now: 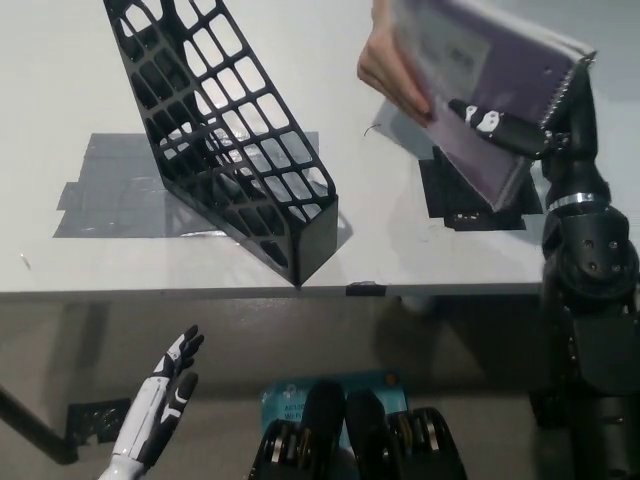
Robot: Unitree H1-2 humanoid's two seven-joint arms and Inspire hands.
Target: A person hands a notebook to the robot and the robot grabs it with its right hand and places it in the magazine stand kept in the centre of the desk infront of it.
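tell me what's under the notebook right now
Under the notebook a black patch on the desk shows in part; its far end is covered. The right hand and a person's hand hold the notebook.

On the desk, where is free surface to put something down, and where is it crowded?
Free: the white desk left of the magazine stand, and the strip between the stand and the black tape patch. Crowded: upper right, where the right hand and a person's hand hold the notebook.

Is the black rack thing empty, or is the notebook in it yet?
Empty. Through the magazine stand grid only desk shows; the notebook is up at the right hand.
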